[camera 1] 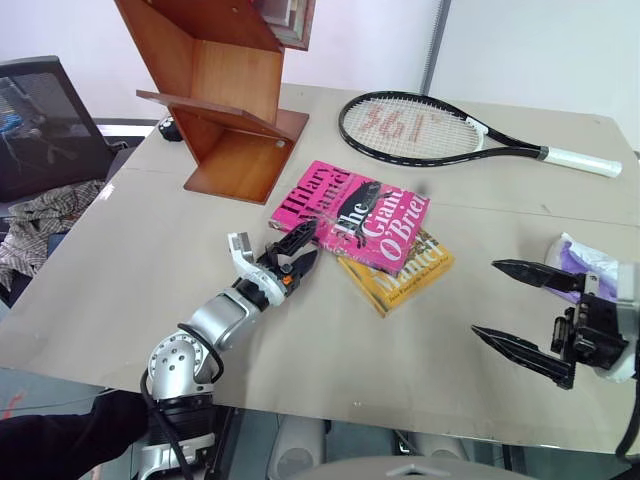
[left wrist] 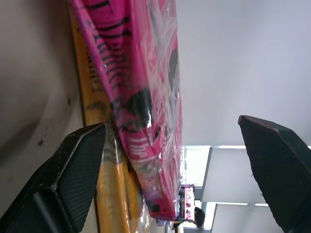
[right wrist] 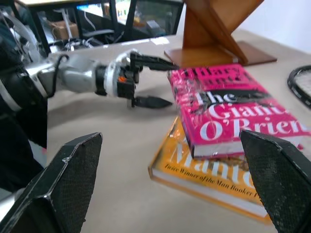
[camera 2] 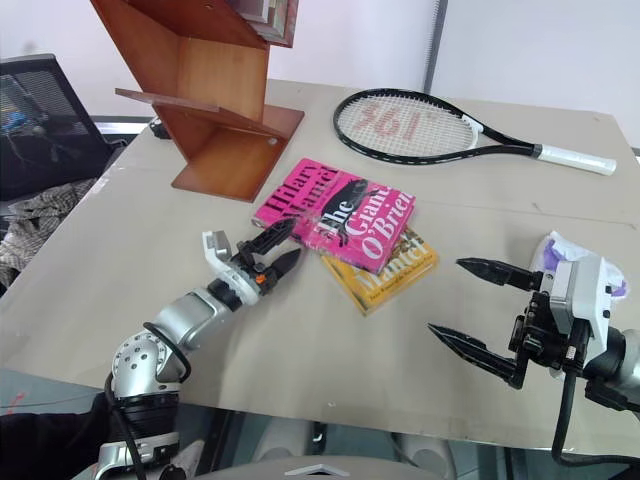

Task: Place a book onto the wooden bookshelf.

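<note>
The smooth beige counter (camera 1: 120,270) carried the wooden bookshelf (camera 1: 225,90), slanted reddish-brown panels on a flat base, at its far left corner. Mid-counter, the glossy pink book (camera 1: 352,214) lay flat, askew atop a yellow-orange book (camera 1: 400,272), its long axis running toward the bookshelf. The left pincer (camera 1: 298,248) was spread at the book's near corner; the right pincer (camera 1: 520,308) was spread over bare counter near the front edge.

Both head views look forward and down over the table (camera 1: 120,260), sharing the book (camera 1: 352,214) and wooden bookshelf (camera 1: 225,95). The left wrist view sits close against the book's edge, while the right wrist view faces it from farther back.
</note>
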